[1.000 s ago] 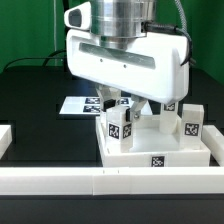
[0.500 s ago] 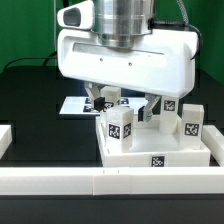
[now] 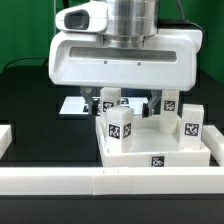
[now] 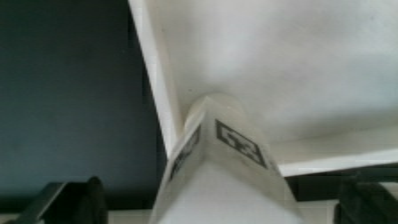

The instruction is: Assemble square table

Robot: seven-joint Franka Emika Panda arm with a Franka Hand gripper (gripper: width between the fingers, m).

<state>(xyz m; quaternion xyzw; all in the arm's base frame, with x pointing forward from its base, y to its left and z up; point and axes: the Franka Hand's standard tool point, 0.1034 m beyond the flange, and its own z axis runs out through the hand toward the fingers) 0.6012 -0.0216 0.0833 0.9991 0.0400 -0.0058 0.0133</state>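
Observation:
The white square tabletop lies upside down at the exterior view's lower right, a tag on its front wall. Several tagged white legs stand on it: one at the near left corner, one at the right, and two behind. My gripper hangs just above the near left leg, open, its dark fingers wide apart. In the wrist view that leg rises between my gripper's fingers without touching either, and the tabletop lies beneath it.
A long low white rail runs along the front, with a short white piece at the exterior view's left. The marker board lies flat on the black table behind the gripper's left side.
The jaws have opened and let go of the near left leg. The gripper has stayed at the same height; the leg stays standing on the tabletop.

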